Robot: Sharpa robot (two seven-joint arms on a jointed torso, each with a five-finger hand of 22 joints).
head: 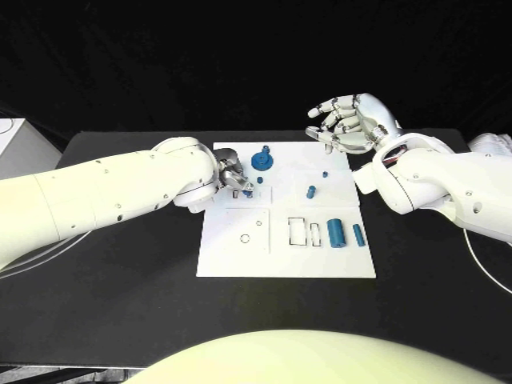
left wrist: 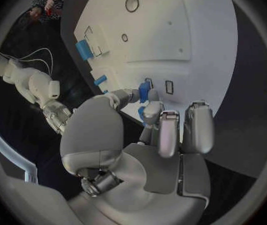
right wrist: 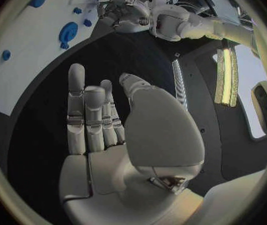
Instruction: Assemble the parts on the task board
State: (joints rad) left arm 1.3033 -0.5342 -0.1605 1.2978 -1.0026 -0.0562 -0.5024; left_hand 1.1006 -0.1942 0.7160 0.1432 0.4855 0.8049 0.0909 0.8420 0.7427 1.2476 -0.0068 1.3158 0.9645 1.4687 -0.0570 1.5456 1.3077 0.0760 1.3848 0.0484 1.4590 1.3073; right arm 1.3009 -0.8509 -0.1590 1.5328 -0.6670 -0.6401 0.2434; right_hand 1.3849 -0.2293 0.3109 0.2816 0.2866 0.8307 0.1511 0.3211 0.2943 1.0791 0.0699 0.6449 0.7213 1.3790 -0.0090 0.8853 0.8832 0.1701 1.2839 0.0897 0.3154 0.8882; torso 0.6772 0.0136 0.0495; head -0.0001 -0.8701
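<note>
The white task board (head: 285,256) lies in the middle of the black table. My left hand (head: 235,178) is over the board's far left part and pinches a small blue part (left wrist: 144,91) between thumb and fingers, just above the board (left wrist: 196,35). A blue disc-shaped part (head: 264,162) stands near the far edge, with a small blue peg (head: 310,192) near the middle. Two blue cylinders (head: 336,232) (head: 358,234) lie at the right beside empty slots (head: 297,230). My right hand (head: 349,122) is raised past the far right corner, fingers apart and empty (right wrist: 102,120).
A white box (head: 2,148) with cables stands at the table's far left. A pale object (head: 493,144) lies at the far right edge. A round hole (head: 246,238) shows in the board's left half. Bare black table surrounds the board.
</note>
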